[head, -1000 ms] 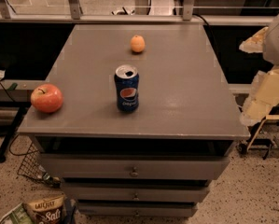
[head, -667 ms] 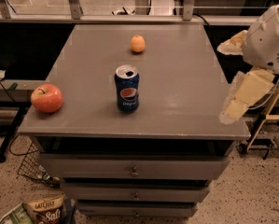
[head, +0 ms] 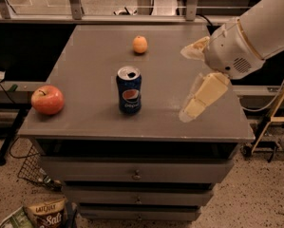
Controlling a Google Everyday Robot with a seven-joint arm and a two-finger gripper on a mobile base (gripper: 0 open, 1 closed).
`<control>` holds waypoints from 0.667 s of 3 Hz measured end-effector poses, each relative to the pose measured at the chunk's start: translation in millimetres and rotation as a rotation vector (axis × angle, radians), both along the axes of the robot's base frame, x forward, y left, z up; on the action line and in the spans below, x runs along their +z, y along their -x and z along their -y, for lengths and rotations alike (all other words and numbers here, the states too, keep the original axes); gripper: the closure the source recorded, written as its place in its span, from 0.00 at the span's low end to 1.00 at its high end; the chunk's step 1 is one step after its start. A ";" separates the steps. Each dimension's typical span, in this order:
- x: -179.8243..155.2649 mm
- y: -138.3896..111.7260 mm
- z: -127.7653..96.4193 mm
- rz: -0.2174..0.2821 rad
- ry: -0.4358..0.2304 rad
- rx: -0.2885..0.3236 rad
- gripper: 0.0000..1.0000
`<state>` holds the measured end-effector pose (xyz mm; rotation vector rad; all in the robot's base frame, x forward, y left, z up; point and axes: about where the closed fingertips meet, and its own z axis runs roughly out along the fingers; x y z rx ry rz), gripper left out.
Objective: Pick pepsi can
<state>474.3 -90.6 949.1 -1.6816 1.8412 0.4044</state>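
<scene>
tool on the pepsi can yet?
No: the tool hangs open over the right part of the table, well apart from the upright pepsi can.

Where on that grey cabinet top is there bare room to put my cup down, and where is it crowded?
Bare room: the back left corner of the cabinet top, behind the apple and left of the orange; also the stretch between apple and pepsi can. The right side is crowded: the claw hangs there, open, to the right of the can.
</scene>
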 end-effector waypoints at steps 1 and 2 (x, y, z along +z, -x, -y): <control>-6.9 -24.8 -29.0 -0.006 -0.053 -0.033 0.00; -11.4 -48.1 -50.8 -0.009 -0.070 -0.074 0.00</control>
